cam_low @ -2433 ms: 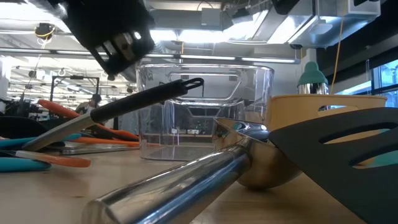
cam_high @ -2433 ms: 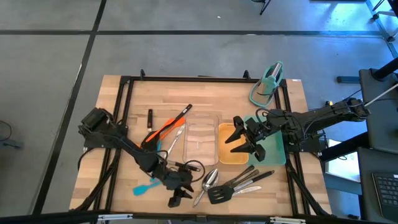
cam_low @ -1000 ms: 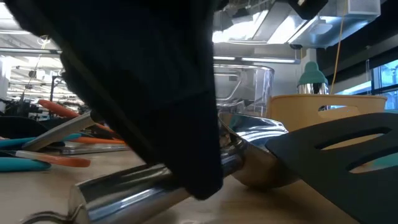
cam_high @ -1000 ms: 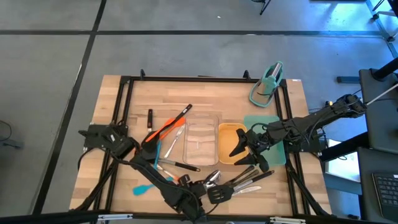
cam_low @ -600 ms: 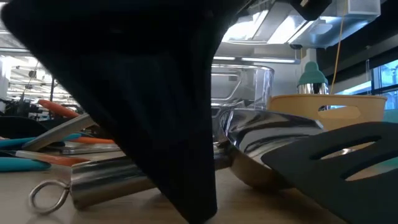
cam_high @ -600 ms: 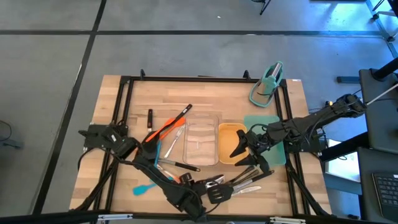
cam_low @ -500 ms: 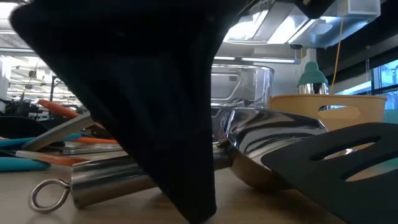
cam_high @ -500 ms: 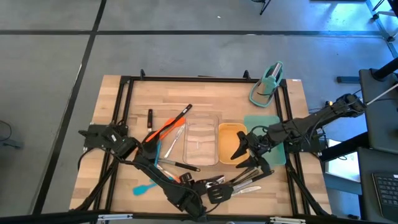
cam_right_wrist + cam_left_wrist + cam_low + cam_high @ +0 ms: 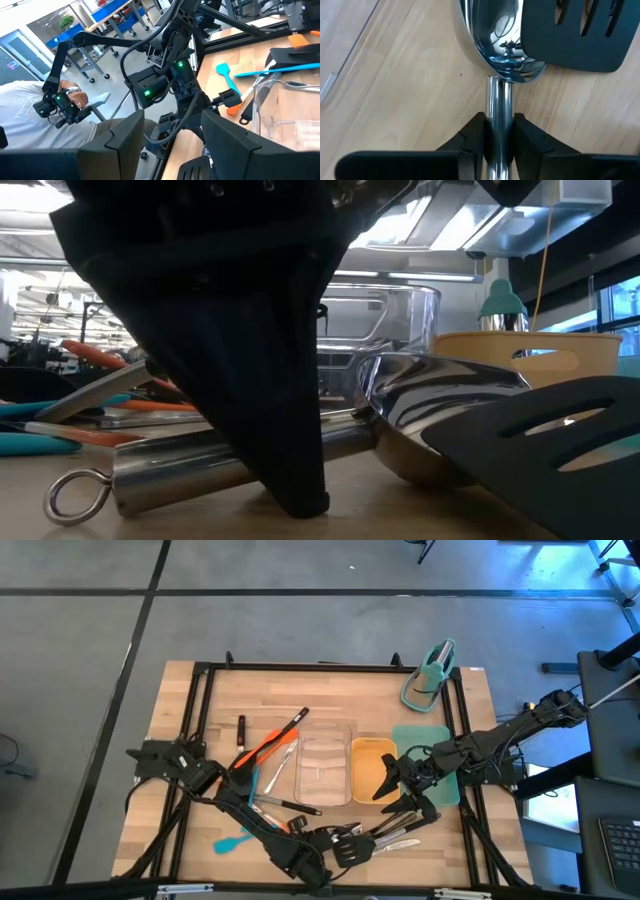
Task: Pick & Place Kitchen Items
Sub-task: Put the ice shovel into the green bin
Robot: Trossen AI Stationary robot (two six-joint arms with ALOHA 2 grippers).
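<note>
Left hand [image 9: 499,145] low at surface [image 9: 190,740] front edge, fingers clamped on steel spoon [image 9: 495,55] handle. Right hand [image 9: 400,795] half open, empty, above turners [image 9: 375,838].

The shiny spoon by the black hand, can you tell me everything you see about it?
The shiny spoon looks like polished steel, with a deep mirror-like bowl, a round tube handle and a small wire ring at the handle's end. It lies flat on the wooden table near the front edge. The left hand has its two dark fingers pressed on either side of the handle. A black slotted turner lies over one edge of the bowl.
</note>
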